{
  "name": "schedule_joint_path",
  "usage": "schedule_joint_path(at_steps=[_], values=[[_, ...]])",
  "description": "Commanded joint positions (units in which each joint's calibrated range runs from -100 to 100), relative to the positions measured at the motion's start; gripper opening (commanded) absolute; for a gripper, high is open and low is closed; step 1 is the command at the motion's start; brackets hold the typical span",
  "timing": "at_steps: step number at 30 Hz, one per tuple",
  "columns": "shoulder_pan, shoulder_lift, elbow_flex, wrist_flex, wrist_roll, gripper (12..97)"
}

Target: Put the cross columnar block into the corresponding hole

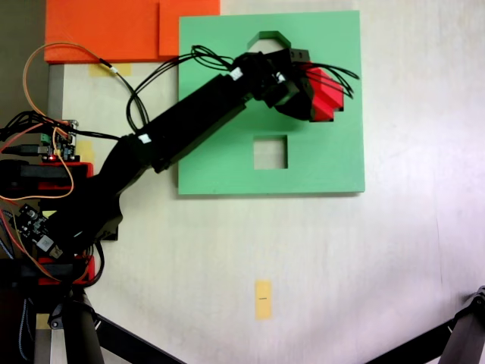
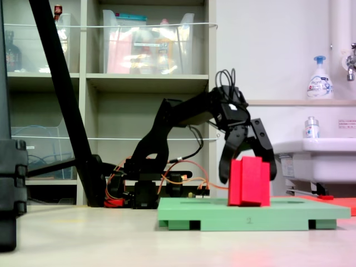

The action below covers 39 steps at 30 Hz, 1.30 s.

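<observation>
The small bright red plus-shaped foam block (image 2: 248,182) stands upright on the green square foam board (image 1: 227,171), its long axis vertical and its bottom on or in the board's top face. In a fixed view from above, the block (image 1: 326,95) sits toward the board's right edge, above the square cutout (image 1: 270,152) and to the right of the octagonal cutout (image 1: 267,38) near the board's top edge. The plus-shaped cutout is hidden beneath the block and arm, so how far the block has entered cannot be told.

The black end effector (image 2: 247,172) comes down over the block with one finger on each side of it; whether the tips touch the foam is unclear.

The board lies on the pale surface (image 1: 341,258), near its upper edge, beside an orange foam sheet (image 1: 106,30).
</observation>
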Motion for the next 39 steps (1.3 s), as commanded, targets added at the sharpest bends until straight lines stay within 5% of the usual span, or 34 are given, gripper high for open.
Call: schedule_joint_path(at_steps=[1, 39], values=[[-0.1, 0.4, 2.1, 0.2, 1.1, 42.4], [-2.1, 14.5, 5.1, -4.5, 2.5, 42.8]])
